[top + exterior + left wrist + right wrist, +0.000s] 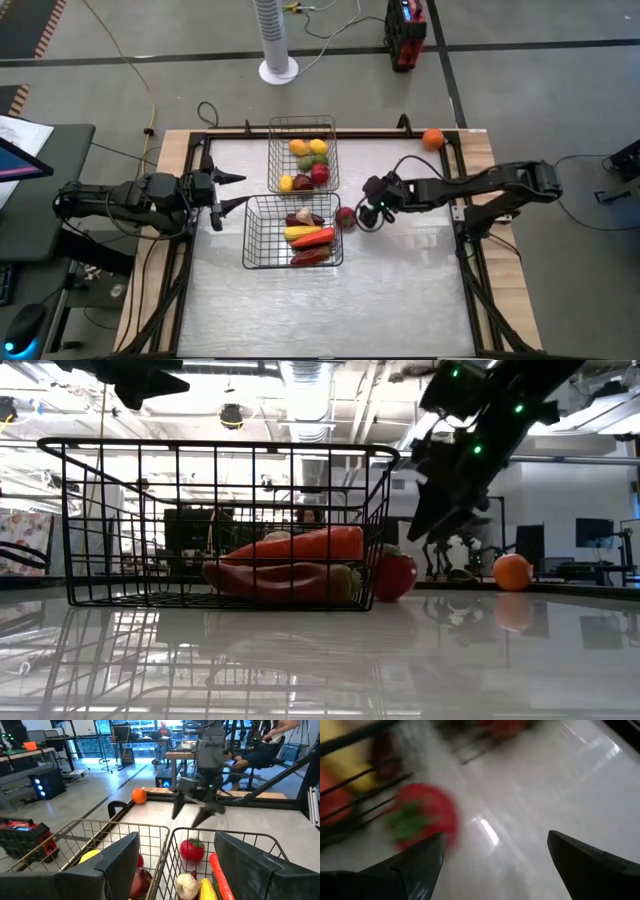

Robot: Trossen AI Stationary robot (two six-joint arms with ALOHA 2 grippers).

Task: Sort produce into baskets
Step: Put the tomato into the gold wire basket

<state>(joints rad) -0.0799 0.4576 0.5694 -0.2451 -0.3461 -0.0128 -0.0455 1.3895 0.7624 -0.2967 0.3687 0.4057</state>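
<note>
Red tomato (345, 216): on the table, just outside the darker basket (262, 205), beside its right wall.
My right gripper (367, 205): fingers apart, empty, poised near the tomato.
My left gripper (232, 190): fingers apart, waiting between the two baskets' left sides.
Orange (432, 139): far table corner, unsorted.
Risk: round tomato may roll off against the wire if one finger nudges it first.

Overhead ceiling lights (232, 412) are glaring bright; the glossy table (320, 660) is mirroring the dark basket (215, 525). Right wrist view is smearing badly, the red tomato (422, 815) blurring at left.
</note>
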